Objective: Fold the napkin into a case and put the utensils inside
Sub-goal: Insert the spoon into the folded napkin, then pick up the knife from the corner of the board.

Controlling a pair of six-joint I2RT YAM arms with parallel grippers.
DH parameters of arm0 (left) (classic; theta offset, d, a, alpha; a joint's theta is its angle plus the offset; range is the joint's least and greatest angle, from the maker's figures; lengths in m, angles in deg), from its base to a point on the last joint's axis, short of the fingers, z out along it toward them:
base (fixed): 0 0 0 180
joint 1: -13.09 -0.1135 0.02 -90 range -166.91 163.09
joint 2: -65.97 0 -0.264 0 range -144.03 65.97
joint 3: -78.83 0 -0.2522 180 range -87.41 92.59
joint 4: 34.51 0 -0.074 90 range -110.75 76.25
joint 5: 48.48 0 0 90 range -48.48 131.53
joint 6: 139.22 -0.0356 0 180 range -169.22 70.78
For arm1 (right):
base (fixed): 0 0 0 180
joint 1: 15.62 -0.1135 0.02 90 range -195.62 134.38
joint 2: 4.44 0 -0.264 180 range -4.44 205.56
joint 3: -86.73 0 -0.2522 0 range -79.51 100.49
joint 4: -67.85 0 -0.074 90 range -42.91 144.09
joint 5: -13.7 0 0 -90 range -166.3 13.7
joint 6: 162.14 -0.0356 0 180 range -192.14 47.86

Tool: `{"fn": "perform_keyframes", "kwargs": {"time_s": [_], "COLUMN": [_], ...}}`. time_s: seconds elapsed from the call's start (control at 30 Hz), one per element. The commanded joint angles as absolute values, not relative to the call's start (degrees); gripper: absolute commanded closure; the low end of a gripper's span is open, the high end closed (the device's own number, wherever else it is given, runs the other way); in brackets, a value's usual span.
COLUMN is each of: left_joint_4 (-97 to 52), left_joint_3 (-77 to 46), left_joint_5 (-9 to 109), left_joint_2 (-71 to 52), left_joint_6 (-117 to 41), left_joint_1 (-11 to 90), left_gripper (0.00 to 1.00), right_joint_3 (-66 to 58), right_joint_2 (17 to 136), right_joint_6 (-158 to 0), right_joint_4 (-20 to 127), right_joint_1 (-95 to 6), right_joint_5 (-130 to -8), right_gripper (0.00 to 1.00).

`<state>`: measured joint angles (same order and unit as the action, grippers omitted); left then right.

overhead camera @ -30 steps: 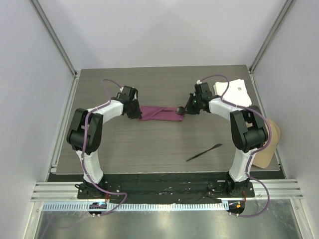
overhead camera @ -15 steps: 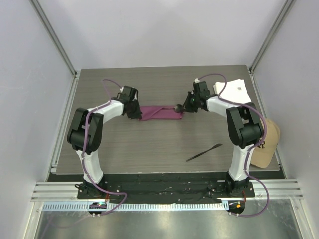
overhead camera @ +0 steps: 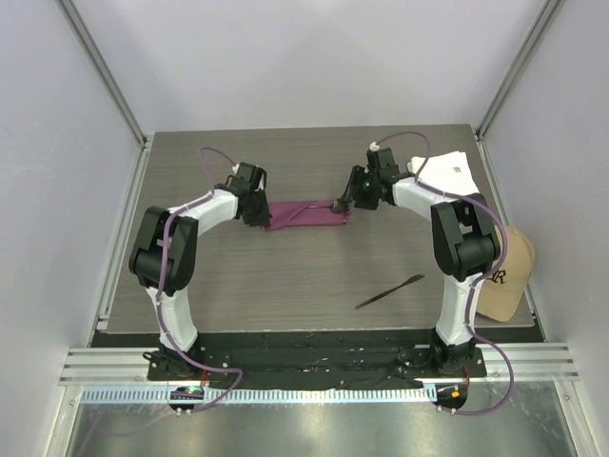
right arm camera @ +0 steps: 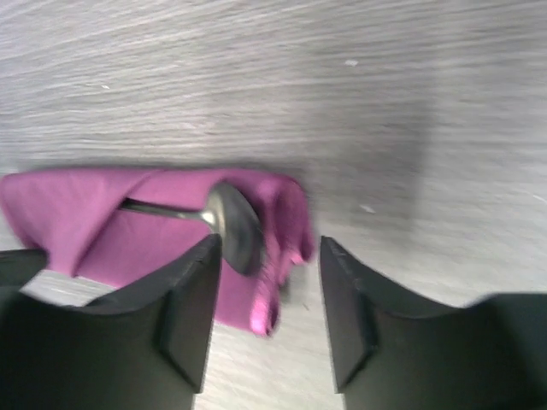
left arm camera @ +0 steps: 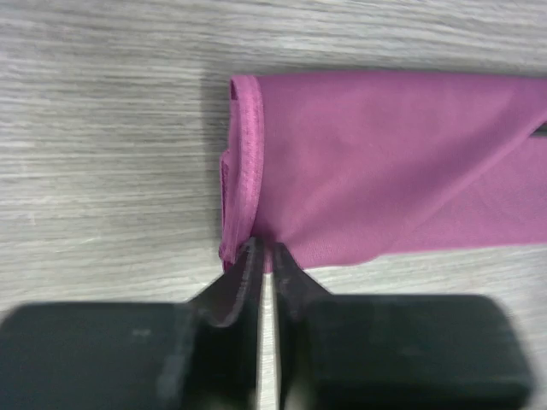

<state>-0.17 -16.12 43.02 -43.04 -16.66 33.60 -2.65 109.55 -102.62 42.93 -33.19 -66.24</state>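
1. Looking down from above, I see the case (overhead camera: 303, 215) lying flat around the middle of the table (overhead camera: 285, 276). It is a long, narrow magenta strip running left to right, with one of my arms at each end.
2. The left claw (left arm camera: 265, 256) is at the strip's left end, by the stitched hem. Its fingers (left arm camera: 231, 286) are almost together, with only a thin sliver of light between them.
3. The tips of that claw press against the near edge of the cloth at the hem corner. I cannot tell whether any fabric is actually pinched in the sliver.
4. The right claw (right arm camera: 267, 256) hangs over the strip's right end with its jaws standing well apart, holding nothing.
5. The spoon (right arm camera: 232, 224) lies on that rumpled right end. Its bowl is exposed on top of the cloth, and its handle runs left under a slanting fold.
6. On the right wrist camera the bowl sits just beside the left-hand finger. I cannot tell whether they touch.
7. The second utensil (overhead camera: 390, 291), thin and dark, lies alone on bare table towards the near edge, well apart from the case.
8. A white cloth (overhead camera: 455, 176) sits at the far right corner, behind the right arm.
9. A tan cap (overhead camera: 509, 276) rests at the table's right edge.
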Motion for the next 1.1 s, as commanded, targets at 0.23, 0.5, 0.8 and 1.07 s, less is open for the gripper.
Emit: {"fn": "perform_keyframes", "kwargs": {"time_s": [0.23, 0.5, 0.8, 1.07], "left_joint_4": [-5.96, -13.98, -1.34, 3.15], "left_joint_3": [-16.64, -18.86, -6.47, -3.39], "left_joint_5": [48.8, 46.71, 39.6, 31.95], "left_joint_2": [-23.68, -30.08, -44.23, -50.12], "left_joint_6": [-30.14, -30.32, -32.78, -34.36], "left_joint_1": [50.49, 72.04, 81.89, 84.72], "left_gripper": [0.5, 0.46, 0.38, 0.43], "right_joint_3": [-14.19, -23.08, -26.16, -27.21], "right_joint_2": [78.49, 62.81, 51.02, 50.66], "right_joint_6": [-100.17, -112.11, -113.28, -112.13], "right_joint_4": [20.26, 3.76, -0.4, -0.4], "right_joint_1": [-30.75, -25.2, -23.45, -23.18], "right_joint_5": [-92.1, -96.51, -98.63, -97.14], "right_gripper": [0.24, 0.2, 0.2, 0.2]}}
